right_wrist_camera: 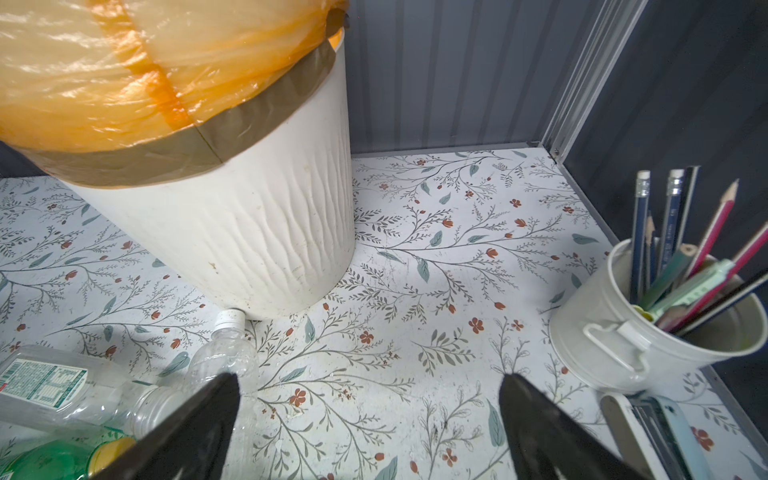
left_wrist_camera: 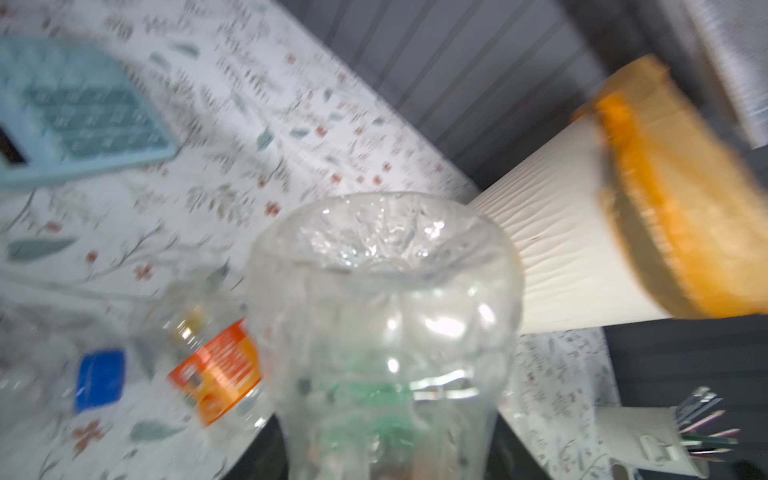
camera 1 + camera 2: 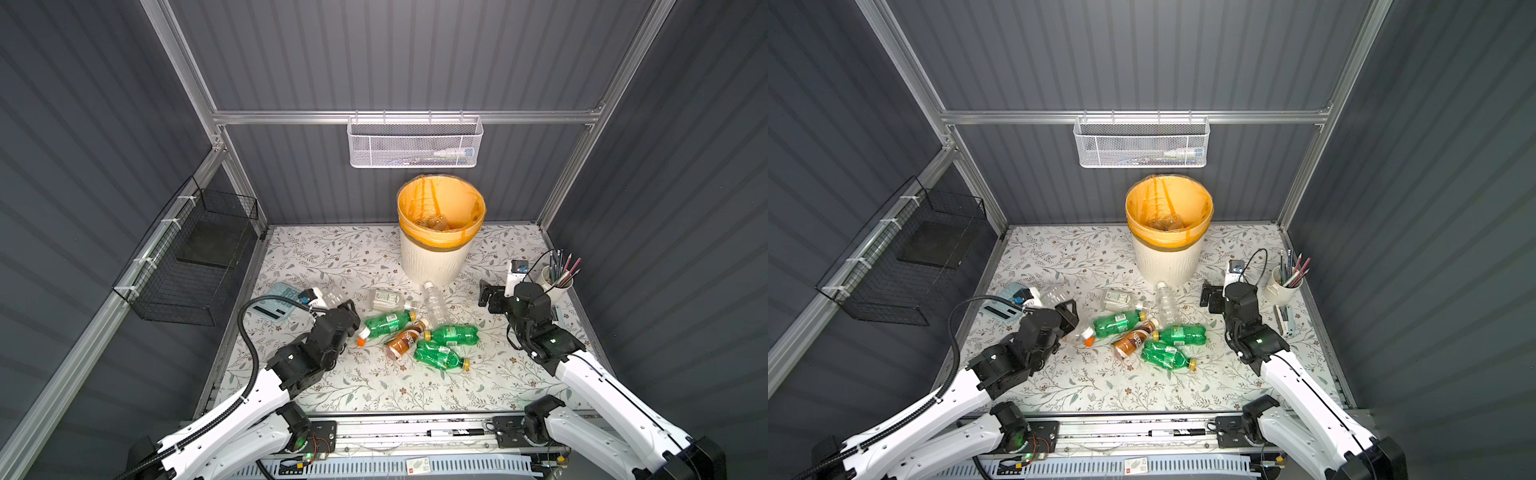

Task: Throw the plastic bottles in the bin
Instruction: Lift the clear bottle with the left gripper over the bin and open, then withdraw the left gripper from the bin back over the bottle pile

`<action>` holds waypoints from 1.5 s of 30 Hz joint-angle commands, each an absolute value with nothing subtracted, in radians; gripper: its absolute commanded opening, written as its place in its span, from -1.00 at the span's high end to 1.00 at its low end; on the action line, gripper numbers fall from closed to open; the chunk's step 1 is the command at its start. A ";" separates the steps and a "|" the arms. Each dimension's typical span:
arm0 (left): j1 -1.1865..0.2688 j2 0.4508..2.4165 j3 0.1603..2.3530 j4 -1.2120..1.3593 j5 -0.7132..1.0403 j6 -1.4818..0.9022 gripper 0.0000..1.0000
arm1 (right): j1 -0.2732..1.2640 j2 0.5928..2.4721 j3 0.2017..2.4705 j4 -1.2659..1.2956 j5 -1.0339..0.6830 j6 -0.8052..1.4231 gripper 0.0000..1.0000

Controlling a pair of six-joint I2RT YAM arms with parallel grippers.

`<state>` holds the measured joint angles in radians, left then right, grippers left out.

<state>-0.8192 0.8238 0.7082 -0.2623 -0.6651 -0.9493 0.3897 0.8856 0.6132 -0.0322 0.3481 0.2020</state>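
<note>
A: What is held in the left hand?
B: A clear bottle is clasped between its closed jaws, base turned toward the wrist camera. It appears to be raised off the table, though that view is blurred.
A: And the right hand?
B: It is held open, jaws wide apart, nothing gripped, above bare table between the bin and the pencil cup. It is probably parked there so the way to the bin is not blocked.
A: Where are the other bottles found?
B: A few are seen inside the bin's orange liner. Three green bottles, a brown bottle, an orange-capped bottle and a white-capped bottle are clustered in front of it.
A: What is called for next?
B: The clasped bottle is to be carried over the rim and released; thin plastic may buckle and slip.
</note>
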 commanded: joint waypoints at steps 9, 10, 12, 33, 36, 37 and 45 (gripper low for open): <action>-0.824 1.011 1.106 0.407 -0.649 -0.189 -0.05 | 0.365 0.784 0.586 -0.063 0.401 0.192 -0.98; -0.824 1.047 1.138 0.434 -0.631 -0.166 -0.06 | 0.361 0.774 0.583 -0.064 0.402 0.193 -0.98; -0.824 1.115 1.188 0.466 -0.604 -0.143 -0.06 | 0.358 0.757 0.579 -0.066 0.402 0.194 -0.98; -0.669 1.739 1.930 -0.051 -0.150 -0.256 -0.99 | 0.348 0.732 0.619 -0.159 0.301 0.206 -0.98; -0.669 1.562 1.679 0.092 -0.191 -0.225 -1.00 | 0.348 0.751 0.611 -0.152 0.286 0.209 -0.98; -0.669 1.522 1.637 0.078 -0.215 -0.215 -1.00 | 0.348 0.761 0.612 -0.152 0.278 0.209 -0.98; -0.667 1.277 1.248 0.018 -0.426 -0.199 -1.00 | 0.351 0.838 0.626 -0.117 0.146 0.240 -0.98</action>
